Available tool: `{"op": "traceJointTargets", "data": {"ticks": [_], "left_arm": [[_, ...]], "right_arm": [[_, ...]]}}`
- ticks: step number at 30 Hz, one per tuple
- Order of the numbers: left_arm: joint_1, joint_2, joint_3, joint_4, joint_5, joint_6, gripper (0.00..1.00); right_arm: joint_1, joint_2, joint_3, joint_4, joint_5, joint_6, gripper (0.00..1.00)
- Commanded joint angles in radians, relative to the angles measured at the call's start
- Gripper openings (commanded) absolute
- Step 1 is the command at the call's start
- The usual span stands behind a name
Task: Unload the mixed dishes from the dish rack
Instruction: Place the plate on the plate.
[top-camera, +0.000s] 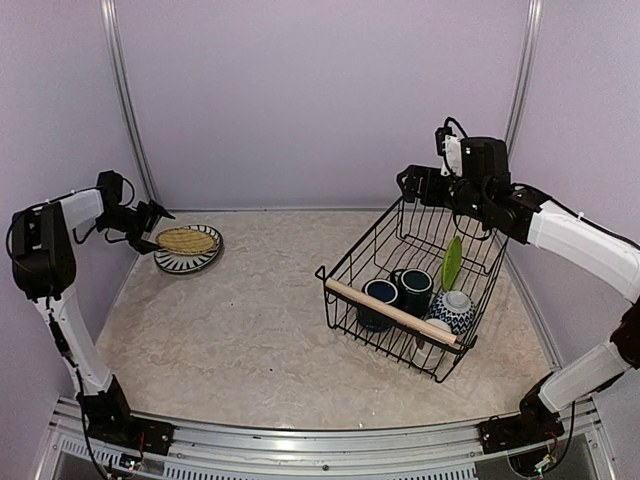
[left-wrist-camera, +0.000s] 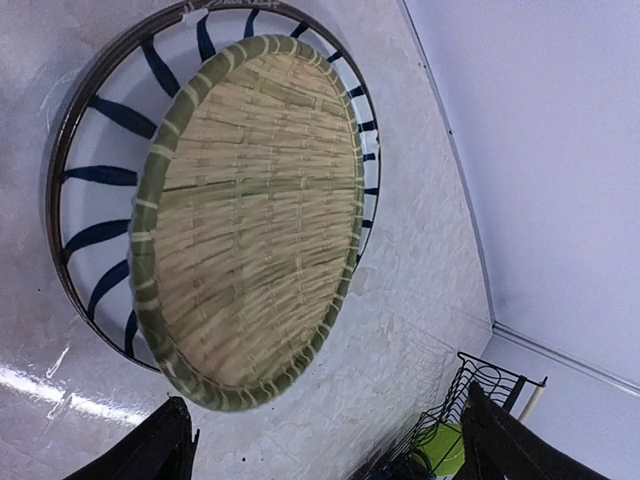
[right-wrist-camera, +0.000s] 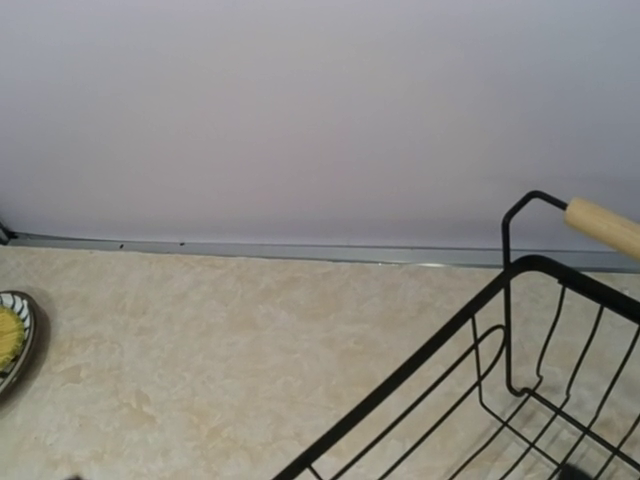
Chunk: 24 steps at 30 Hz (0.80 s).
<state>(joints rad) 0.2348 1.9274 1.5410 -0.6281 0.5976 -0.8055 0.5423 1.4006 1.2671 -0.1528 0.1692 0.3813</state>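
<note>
Here, 2 plates lie stacked at the table's far left, the tan plate (left-wrist-camera: 250, 210) on the striped plate (left-wrist-camera: 100, 175). Your left gripper (top-camera: 158, 228) hovers just beside them, jaws wide and empty, so that placing step looks done. The rack (top-camera: 352, 258) on the right holds the lime plate (top-camera: 452, 263), 2 mugs (top-camera: 413, 284) and a bowl (top-camera: 453, 312). Your right gripper (top-camera: 415, 185) sits over its far rim, jaws wide open, and should next descend between the wires onto 1 piece.
</note>
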Motion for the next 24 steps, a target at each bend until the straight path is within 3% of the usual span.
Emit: {"op": "traceJointTargets", "data": {"ticks": [1, 13, 20, 24], "left_arm": [[0.006, -0.079, -0.011, -0.009, -0.066, 0.027, 0.88], [-0.028, -0.157, -0.039, 0.02, -0.084, 0.056, 0.89], [-0.148, -0.257, -0.039, 0.018, -0.164, 0.134, 0.92], [-0.255, -0.323, -0.038, 0.02, -0.227, 0.198, 0.92]], "right_arm": [[-0.012, 0.009, 0.041, -0.037, 0.01, 0.008, 1.0], [-0.013, 0.019, 0.069, -0.102, 0.035, 0.013, 1.0], [-0.013, 0.039, 0.114, -0.255, 0.074, 0.02, 1.0], [-0.013, 0.082, 0.167, -0.422, 0.197, 0.077, 1.0]]}}
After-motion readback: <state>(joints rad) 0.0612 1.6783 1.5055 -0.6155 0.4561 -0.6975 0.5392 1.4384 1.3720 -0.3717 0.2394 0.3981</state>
